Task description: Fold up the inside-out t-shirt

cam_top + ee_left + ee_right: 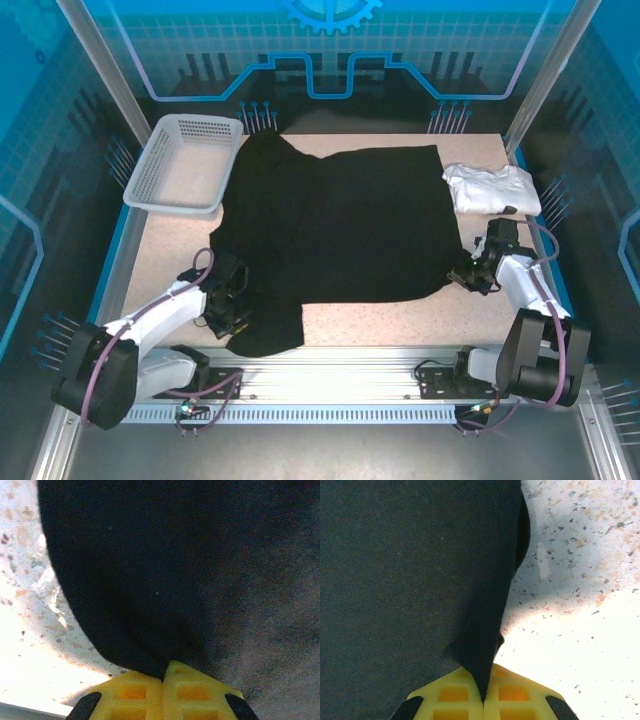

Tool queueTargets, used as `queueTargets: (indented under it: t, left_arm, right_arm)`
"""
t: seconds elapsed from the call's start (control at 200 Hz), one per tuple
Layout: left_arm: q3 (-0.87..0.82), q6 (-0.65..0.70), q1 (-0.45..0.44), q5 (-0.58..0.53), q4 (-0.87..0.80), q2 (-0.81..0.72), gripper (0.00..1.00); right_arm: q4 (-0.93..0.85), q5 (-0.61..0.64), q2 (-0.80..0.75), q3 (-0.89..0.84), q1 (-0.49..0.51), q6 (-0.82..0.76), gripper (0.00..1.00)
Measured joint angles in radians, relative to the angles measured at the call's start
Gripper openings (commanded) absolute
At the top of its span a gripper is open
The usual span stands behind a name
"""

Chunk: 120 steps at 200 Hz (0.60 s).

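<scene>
From above, the black t-shirt (340,225) lies spread on the surface (400,320). A white basket (185,165) sits at its far-left edge and a white folded garment (492,187) at its far-right corner. The left tool (228,305) is at its near-left flap, the right tool (468,275) at its right edge.

Left wrist: the yellow pads (135,692) are pressed together, seemingly nipping the cloth's edge.

Right wrist: the pads (515,695) are clamped on a fold of the shirt's edge.

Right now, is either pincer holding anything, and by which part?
Both hold the black t-shirt: the left pincer is shut on its near-left edge, the right pincer on a fold at its right edge.
</scene>
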Motion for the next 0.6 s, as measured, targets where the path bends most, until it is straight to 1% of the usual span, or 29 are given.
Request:
queueTargets:
  t: [0.19,0.355,0.475,0.6]
  left_arm:
    - [-0.015,0.004,0.023,-0.004,0.006,-0.067,0.00]
    - [-0.006,0.019,0.067,-0.010,-0.023,-0.178,0.00]
    - [0.042,0.044,0.126,-0.005,-0.049,-0.224,0.00]
    - [0.137,0.099,0.207,0.013,-0.058,-0.225,0.00]
  right_arm:
    - [0.007,0.027,-0.034,-0.035,-0.016,0.000,0.01]
    - [0.007,0.042,-0.109,-0.039,-0.034,0.000,0.01]
    - [0.007,0.039,-0.167,-0.039,-0.037,0.000,0.02]
    - [0.007,0.034,-0.172,-0.037,-0.039,0.000,0.02]
